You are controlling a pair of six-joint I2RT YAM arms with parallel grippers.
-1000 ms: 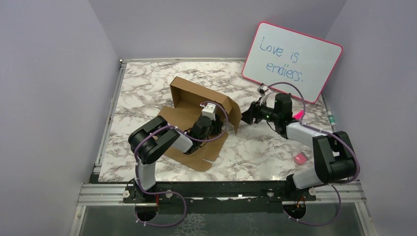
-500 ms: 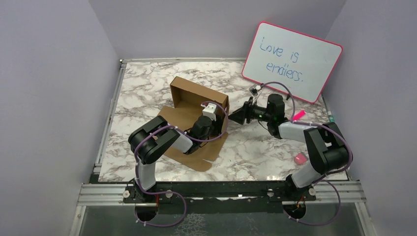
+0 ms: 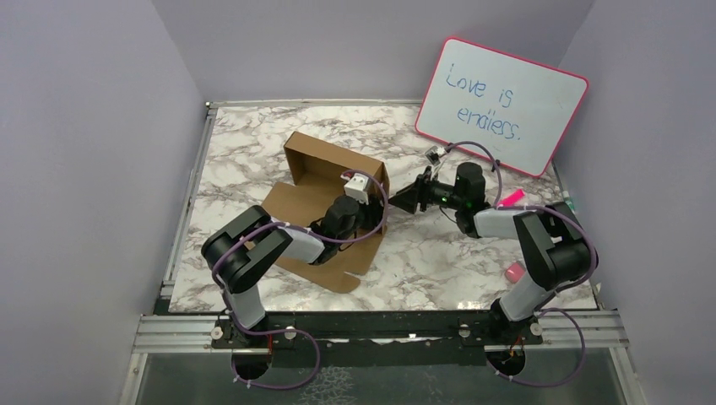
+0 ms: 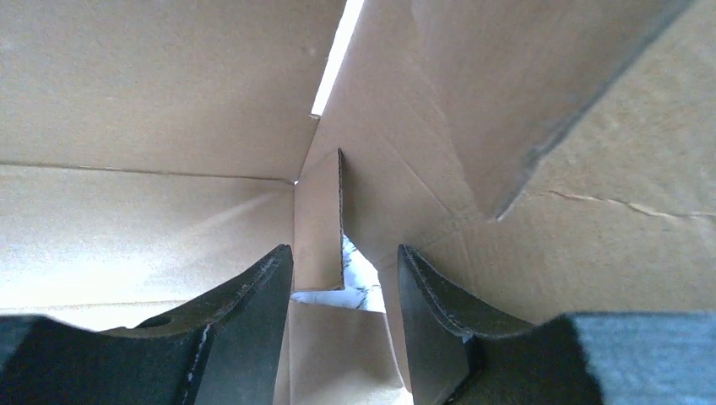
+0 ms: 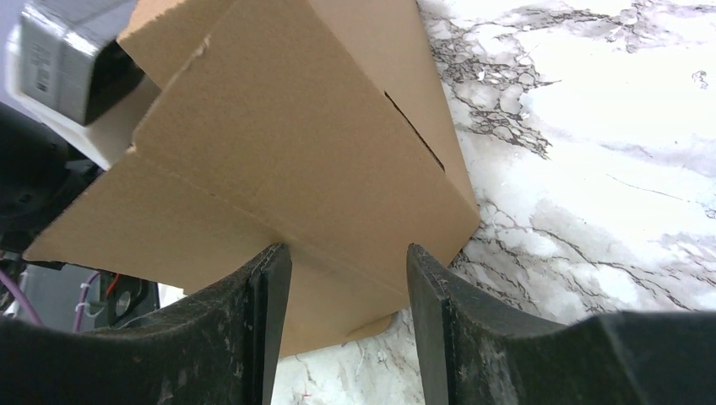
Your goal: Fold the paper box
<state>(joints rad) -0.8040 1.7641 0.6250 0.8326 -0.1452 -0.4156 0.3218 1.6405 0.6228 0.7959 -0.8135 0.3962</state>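
two tools, jaws apart: left tool (image 4: 342,261) inside the paper box (image 3: 328,161), right tool (image 5: 348,253) outside it

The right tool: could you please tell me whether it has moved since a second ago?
Yes. The right tool has shifted left in the top view, away from the whiteboard and toward the paper box's right wall.

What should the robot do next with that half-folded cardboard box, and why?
Probably press the right gripper inward against the side flap of the paper box: its open jaws face that flap, and the left gripper, open inside, sees a gap at the corner.
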